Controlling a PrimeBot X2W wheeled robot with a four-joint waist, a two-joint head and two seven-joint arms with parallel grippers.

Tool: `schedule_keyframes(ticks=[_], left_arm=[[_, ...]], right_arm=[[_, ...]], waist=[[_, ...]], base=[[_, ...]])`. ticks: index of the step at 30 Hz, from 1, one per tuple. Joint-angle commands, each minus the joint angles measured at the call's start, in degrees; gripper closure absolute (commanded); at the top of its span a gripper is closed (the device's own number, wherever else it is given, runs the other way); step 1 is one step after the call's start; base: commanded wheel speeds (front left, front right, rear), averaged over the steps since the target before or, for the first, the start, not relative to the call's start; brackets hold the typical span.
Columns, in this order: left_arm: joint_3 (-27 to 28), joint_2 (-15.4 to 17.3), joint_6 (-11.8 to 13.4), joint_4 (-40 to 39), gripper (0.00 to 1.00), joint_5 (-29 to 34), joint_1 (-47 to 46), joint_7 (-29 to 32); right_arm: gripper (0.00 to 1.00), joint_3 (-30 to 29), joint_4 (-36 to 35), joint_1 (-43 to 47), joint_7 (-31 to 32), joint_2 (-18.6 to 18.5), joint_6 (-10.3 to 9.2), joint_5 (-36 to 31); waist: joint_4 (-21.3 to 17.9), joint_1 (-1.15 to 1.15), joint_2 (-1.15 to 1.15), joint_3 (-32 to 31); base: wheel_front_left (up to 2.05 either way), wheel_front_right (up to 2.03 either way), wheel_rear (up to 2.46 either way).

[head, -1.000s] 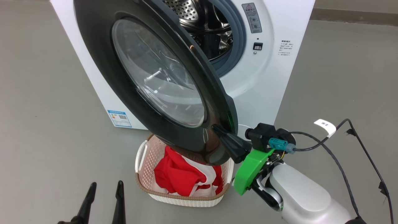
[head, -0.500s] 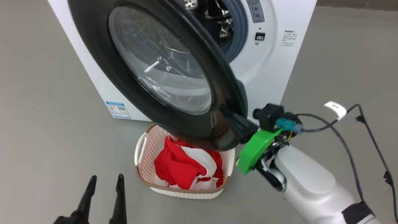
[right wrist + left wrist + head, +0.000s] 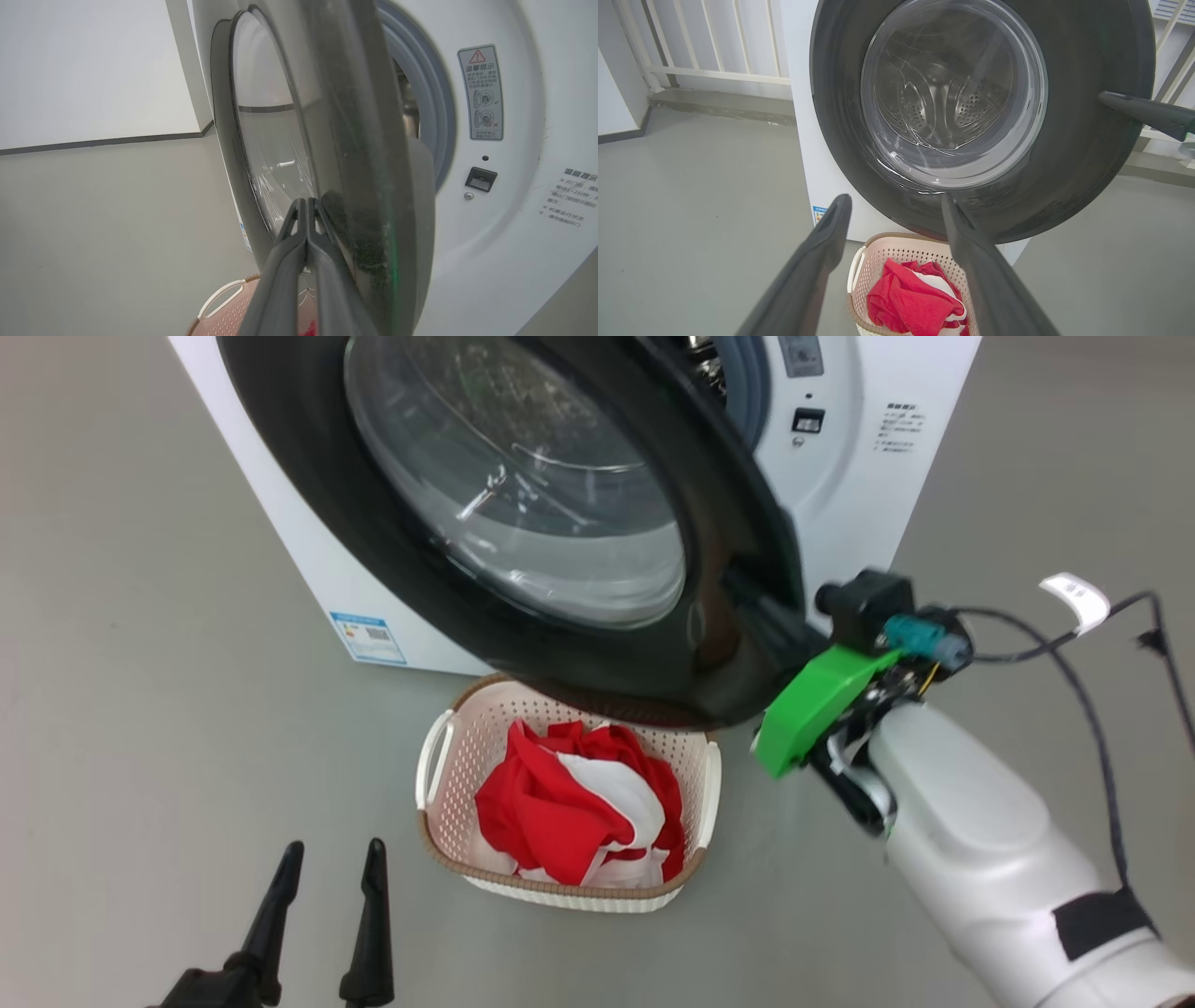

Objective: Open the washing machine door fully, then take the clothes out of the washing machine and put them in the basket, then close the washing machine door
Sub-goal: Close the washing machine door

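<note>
Black fingers of the right gripper (image 3: pixel 306 201) are pressed flat together with nothing between them. Their tips rest against the outer face of the door (image 3: pixel 523 495), on its glossy rim near the free edge. A green housing (image 3: pixel 812 705) and a pale forearm (image 3: pixel 980 840) run back from them to the lower right of the head view. The left gripper (image 3: pixel 335 847) hangs at the lower left, jaws spread wide and empty, well apart from the door. The door stands partly open, swung out from the washer (image 3: pixel 859 504), and the grey gasket (image 3: pixel 439 121) shows in the gap behind it. On the floor (image 3: pixel 140 709) below the door sits the basket (image 3: pixel 560 894), with the red and white clothes (image 3: pixel 560 812) heaped inside.
</note>
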Motion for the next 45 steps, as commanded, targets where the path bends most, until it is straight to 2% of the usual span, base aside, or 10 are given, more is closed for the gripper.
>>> schedule_keyframes(ticks=[1,16,29,38,45], left_arm=[[1.8,0.5,-0.2,-1.3,0.00,-0.1,-2.5,-0.7],[0.2,-1.7,-1.7,-1.4,0.00,0.4,-6.2,-1.5],[-0.2,-4.5,-3.8,-0.3,0.00,1.5,-9.4,-1.8],[0.9,-5.8,-5.3,0.4,0.00,2.8,-9.5,-1.8],[2.0,-6.2,-6.2,1.3,0.00,3.7,-9.1,-1.8]], right_arm=[[1.00,-0.7,-0.7,-2.3,-0.8,0.5,-0.06,-0.5],[1.00,-13.3,7.4,-13.9,-0.8,0.4,-0.06,-11.8],[1.00,-25.5,11.2,-21.1,-0.8,-3.0,-0.06,-20.1],[1.00,-30.1,10.6,-21.2,-0.8,-2.6,-0.06,-23.8],[1.00,-28.8,8.6,-17.9,-0.8,-0.6,-0.06,-24.0]], waist=[[0.4,0.00,0.00,0.6],[4.9,0.00,0.00,6.7],[8.9,0.00,0.00,10.4],[9.0,0.00,0.00,10.1],[7.8,0.00,0.00,8.3]], base=[[0.00,0.00,0.00],[0.00,0.00,0.00],[0.00,0.00,0.00],[0.00,0.00,0.00],[0.00,0.00,0.00]])
